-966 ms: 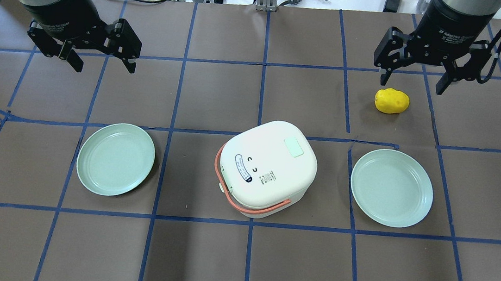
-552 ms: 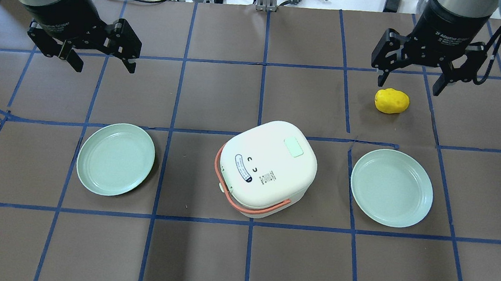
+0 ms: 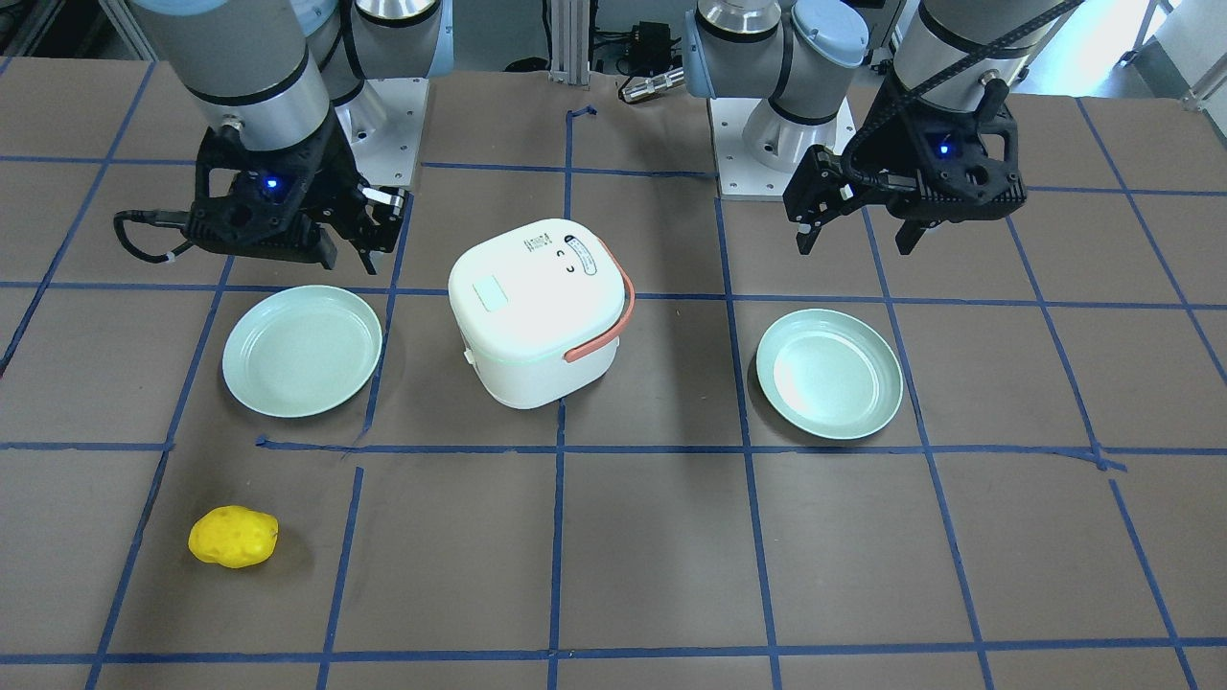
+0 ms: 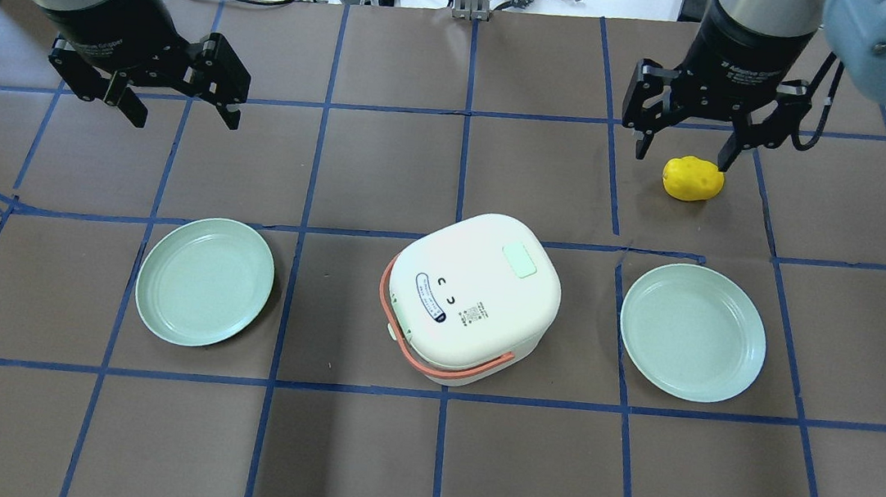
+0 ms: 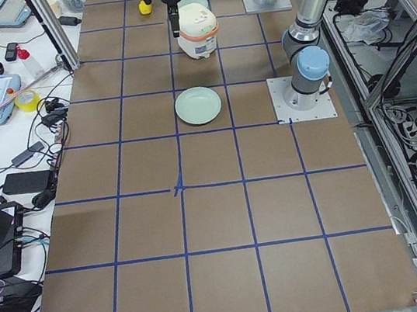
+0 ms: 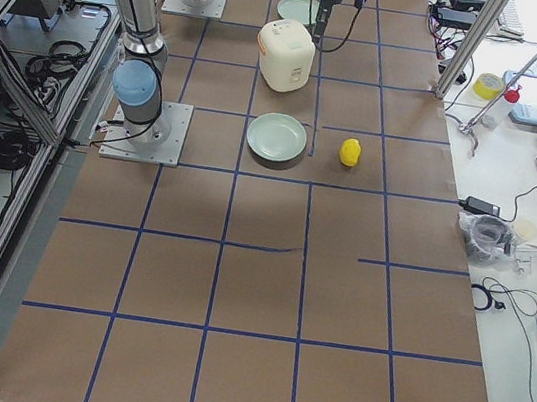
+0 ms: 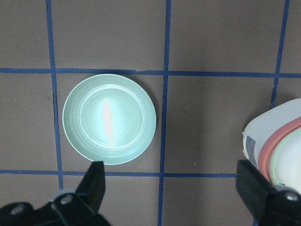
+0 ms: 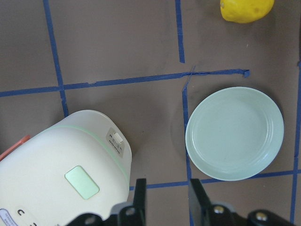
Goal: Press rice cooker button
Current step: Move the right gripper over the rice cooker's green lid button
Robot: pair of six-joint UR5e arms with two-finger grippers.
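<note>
The white rice cooker (image 4: 474, 301) with an orange handle stands mid-table, lid shut; it also shows in the front view (image 3: 537, 307). A pale green button (image 4: 518, 260) sits on its lid and shows in the right wrist view (image 8: 82, 181). A small white latch (image 8: 116, 138) is on its side. My right gripper (image 4: 682, 152) hangs high, right of the cooker, touching nothing, empty, jaws narrowed but apart (image 8: 168, 200). My left gripper (image 4: 185, 118) is wide open and empty, high at the left (image 7: 171, 188).
A pale green plate (image 4: 205, 281) lies left of the cooker and another (image 4: 693, 332) lies right of it. A yellow potato-like lump (image 4: 693, 178) lies beyond the right plate. Cables and tools lie past the table's far edge.
My right gripper has moved left toward the table's middle and its jaws have narrowed. The left arm, cooker, plates and yellow lump have not moved.
</note>
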